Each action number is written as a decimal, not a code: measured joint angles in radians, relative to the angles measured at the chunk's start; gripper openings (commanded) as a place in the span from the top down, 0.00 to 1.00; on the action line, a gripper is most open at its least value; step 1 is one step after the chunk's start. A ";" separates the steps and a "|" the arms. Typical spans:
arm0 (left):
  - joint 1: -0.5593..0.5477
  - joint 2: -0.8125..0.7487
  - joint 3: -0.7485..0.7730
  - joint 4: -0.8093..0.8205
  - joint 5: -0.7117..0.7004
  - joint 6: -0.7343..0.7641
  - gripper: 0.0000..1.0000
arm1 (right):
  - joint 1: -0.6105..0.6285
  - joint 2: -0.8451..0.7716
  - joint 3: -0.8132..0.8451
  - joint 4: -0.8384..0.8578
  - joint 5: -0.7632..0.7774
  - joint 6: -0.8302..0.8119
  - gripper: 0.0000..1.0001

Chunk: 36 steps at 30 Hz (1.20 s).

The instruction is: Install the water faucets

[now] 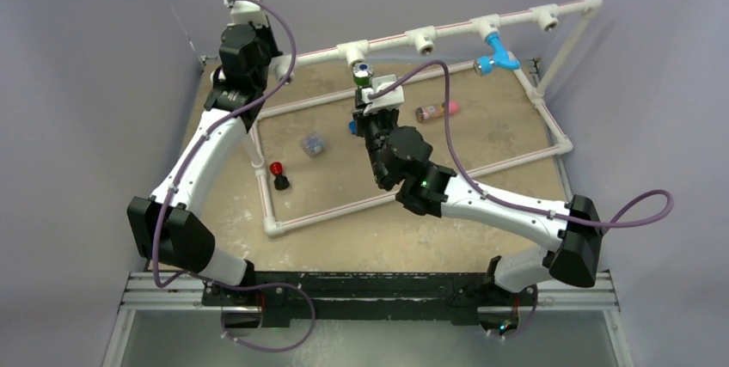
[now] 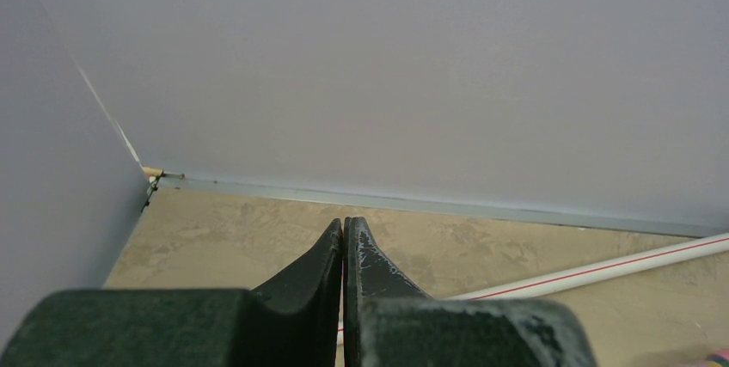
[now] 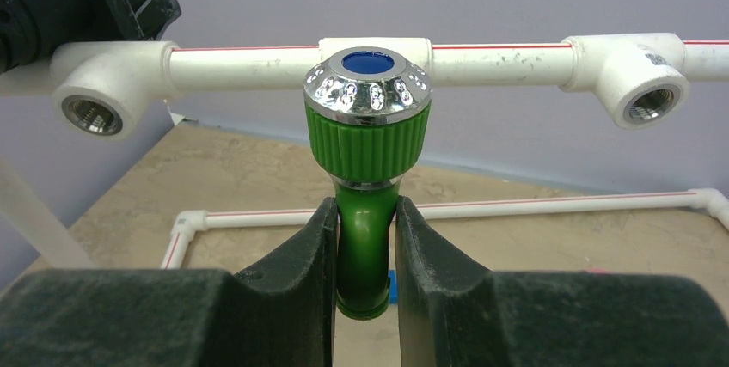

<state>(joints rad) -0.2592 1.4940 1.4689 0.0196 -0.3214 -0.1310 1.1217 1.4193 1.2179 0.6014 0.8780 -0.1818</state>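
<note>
My right gripper (image 3: pixel 364 247) is shut on the green faucet (image 3: pixel 367 152) by its bent neck, the silvery round cap of its knob facing the camera. It is held just in front of the raised white pipe rail (image 3: pixel 499 61), at the second T-fitting (image 3: pixel 375 45) from the left. In the top view the green faucet (image 1: pixel 364 75) sits under a T-fitting (image 1: pixel 355 51) and the right gripper (image 1: pixel 371 102) is below it. The light blue faucet (image 1: pixel 499 52) hangs from a T-fitting (image 1: pixel 487 27) further right. My left gripper (image 2: pixel 344 228) is shut and empty, near the rail's left end (image 1: pixel 245 62).
A white pipe frame (image 1: pixel 404 186) lies on the tan table. Inside it are a pink-capped brown cylinder (image 1: pixel 435 111), a small clear-blue part (image 1: pixel 313 144) and a red-and-black piece (image 1: pixel 278 175). Open threaded T-fittings (image 3: pixel 93 113) (image 3: pixel 646 100) flank the green faucet. Grey walls close the back and sides.
</note>
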 measured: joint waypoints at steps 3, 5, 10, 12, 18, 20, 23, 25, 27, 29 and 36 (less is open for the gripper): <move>0.000 0.000 0.000 0.000 0.000 0.000 1.00 | 0.000 0.002 0.010 -0.023 0.001 -0.017 1.00; 0.000 0.000 0.000 0.000 0.001 -0.001 1.00 | 0.001 0.004 0.013 -0.029 0.001 -0.040 1.00; 0.000 0.000 0.000 -0.001 0.005 -0.007 1.00 | 0.004 -0.002 -0.018 0.005 -0.012 -0.170 1.00; 0.000 0.001 0.002 -0.003 0.008 -0.008 1.00 | 0.006 -0.008 -0.041 0.023 -0.031 -0.245 1.00; 0.000 0.013 0.019 -0.019 0.014 -0.008 1.00 | 0.011 -0.012 -0.053 0.026 -0.096 -0.449 1.00; 0.000 0.014 0.022 -0.022 0.019 -0.008 1.00 | 0.011 -0.013 -0.053 0.027 -0.112 -0.499 1.00; 0.000 0.018 0.027 -0.028 0.025 -0.009 1.00 | 0.011 -0.013 -0.053 0.025 -0.112 -0.551 1.00; 0.000 0.021 0.031 -0.030 0.029 -0.009 1.00 | 0.011 -0.013 -0.053 0.021 -0.112 -0.565 1.00; 0.001 0.023 0.034 -0.030 0.033 -0.011 1.00 | 0.011 -0.017 -0.053 -0.002 -0.120 -0.563 1.00; 0.001 0.024 0.035 -0.031 0.037 -0.012 1.00 | 0.010 -0.029 -0.053 -0.048 -0.144 -0.553 1.00; 0.001 0.027 0.042 -0.041 0.048 -0.012 1.00 | -0.007 -0.118 -0.034 -0.203 -0.217 -0.483 1.00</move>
<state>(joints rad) -0.2581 1.5211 1.5112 -0.0212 -0.2733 -0.1432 1.1145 1.3010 1.1835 0.3981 0.6605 -0.6647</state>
